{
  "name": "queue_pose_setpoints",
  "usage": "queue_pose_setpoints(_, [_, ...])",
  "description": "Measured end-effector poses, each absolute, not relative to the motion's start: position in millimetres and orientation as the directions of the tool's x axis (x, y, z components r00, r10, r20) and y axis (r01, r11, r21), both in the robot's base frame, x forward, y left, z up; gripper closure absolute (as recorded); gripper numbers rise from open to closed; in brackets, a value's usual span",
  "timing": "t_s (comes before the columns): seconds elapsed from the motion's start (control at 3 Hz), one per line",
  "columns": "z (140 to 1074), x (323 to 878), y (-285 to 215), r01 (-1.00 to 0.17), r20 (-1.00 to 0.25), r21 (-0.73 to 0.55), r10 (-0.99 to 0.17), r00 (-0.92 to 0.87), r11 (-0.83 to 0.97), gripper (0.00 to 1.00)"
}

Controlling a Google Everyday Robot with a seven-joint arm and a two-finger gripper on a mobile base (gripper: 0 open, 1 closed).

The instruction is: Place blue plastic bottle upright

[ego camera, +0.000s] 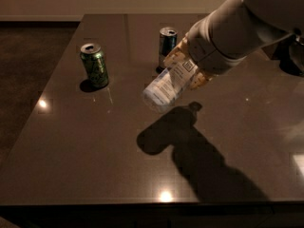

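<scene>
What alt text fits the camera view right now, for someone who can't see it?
The gripper holds the blue plastic bottle tilted in the air above a dark table, free end pointing down-left. A green can and a slim blue-and-silver can stand upright behind it.

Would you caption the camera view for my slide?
Tool holds the blue plastic bottle tilted in midair above the table.

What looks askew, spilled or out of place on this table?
Only the blue plastic bottle: it hangs tilted, not upright, clamped in the gripper above the middle of the table. The green can and the slim can stand upright; no spill shows.
</scene>
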State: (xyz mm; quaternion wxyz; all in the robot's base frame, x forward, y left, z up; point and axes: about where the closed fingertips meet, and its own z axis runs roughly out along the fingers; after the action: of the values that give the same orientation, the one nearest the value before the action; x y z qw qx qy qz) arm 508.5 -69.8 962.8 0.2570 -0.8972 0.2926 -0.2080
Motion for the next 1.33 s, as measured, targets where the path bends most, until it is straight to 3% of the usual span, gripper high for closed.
queue_pose_setpoints(0.67, [964.5, 521.5, -73.0, -0.303, 0.355, -0.675, -0.657, 0.666, -0.672, 1.0])
queue_pose_setpoints(1.33, [968.2, 523.1, -72.8, -0.278, 0.379, -0.677, -0.647, 0.662, -0.682, 1.0])
